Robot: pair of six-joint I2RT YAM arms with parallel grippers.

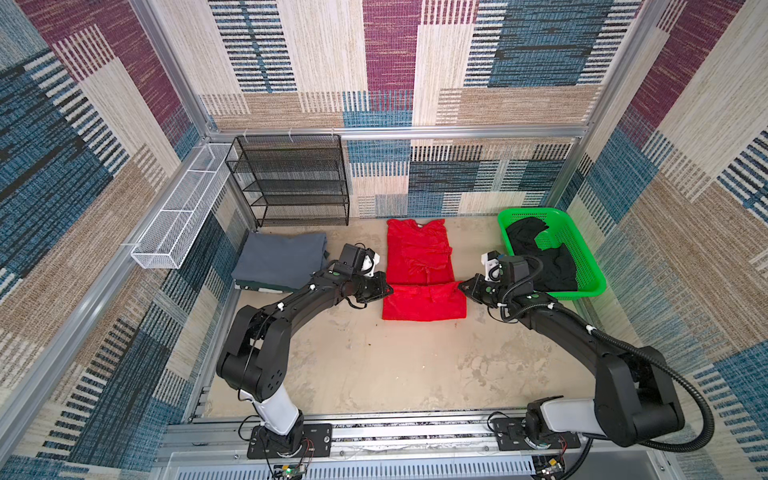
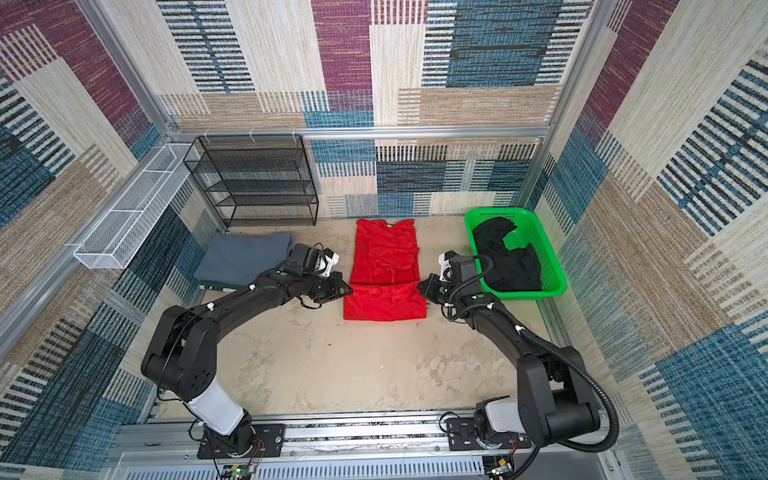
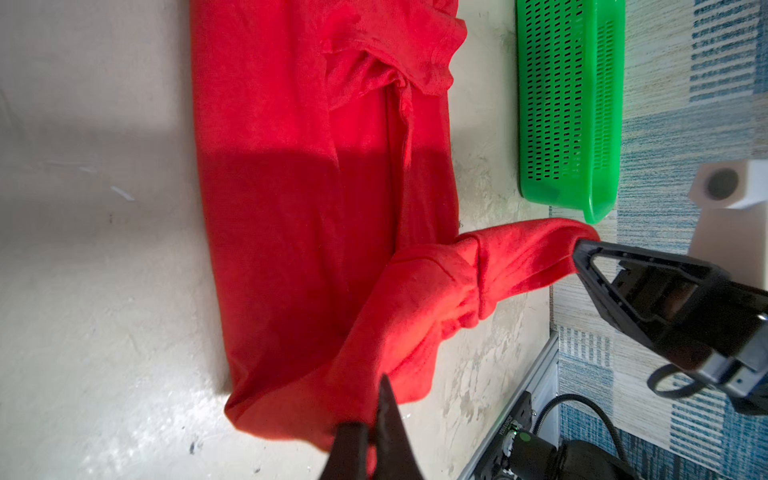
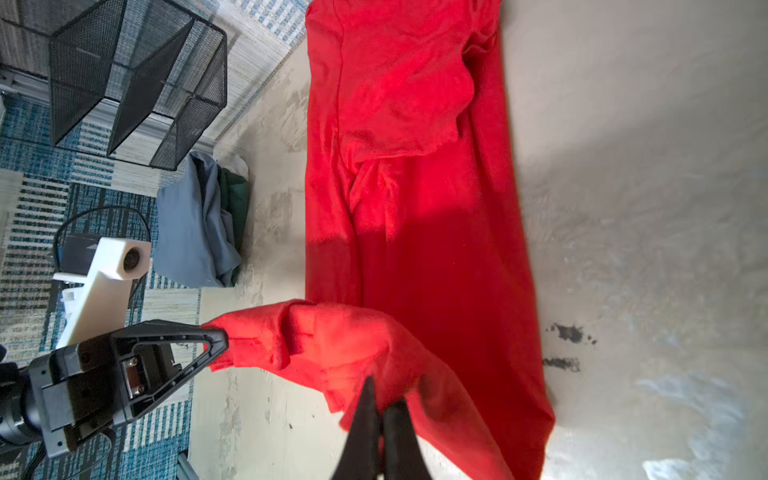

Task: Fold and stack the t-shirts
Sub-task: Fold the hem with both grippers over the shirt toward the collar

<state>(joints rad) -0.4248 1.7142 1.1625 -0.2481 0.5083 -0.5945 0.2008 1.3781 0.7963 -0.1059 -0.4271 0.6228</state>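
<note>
1. Table (image 1: 374,365): one beige, stained work surface. Two arms are mounted at its near edge.
2. Black mesh shelf rack (image 1: 291,178): one unit, standing at the far left against the wall.
3. White wire tray (image 1: 183,216): one unit, fixed along the left wall.
4. Red t-shirt (image 1: 415,253): one, located at the table centre between the two arms. It lies flat as a long strip with the sleeves folded in and the collar at the far end. The near portion is doubled over, and its two corners are raised off the table.
5. Grey t-shirt (image 1: 278,257): one, folded, on the table in front of the rack. It rests on a dark green cloth (image 4: 232,195) that is mostly hidden; the type of that item cannot be determined.
6. Green plastic basket (image 1: 582,292): one, perforated, at the far right.
7. Black t-shirt (image 1: 548,262): one, crumpled inside the basket. Its near part is hidden behind the right wrist.
8. Left gripper (image 1: 388,289): jaws closed, pinching the left raised corner of the red t-shirt.
9. Right gripper (image 1: 460,286): jaws closed, pinching the right raised corner.
10. Collar tag (image 1: 419,225): one, white, on the red t-shirt. Its print is too small to read.
</note>
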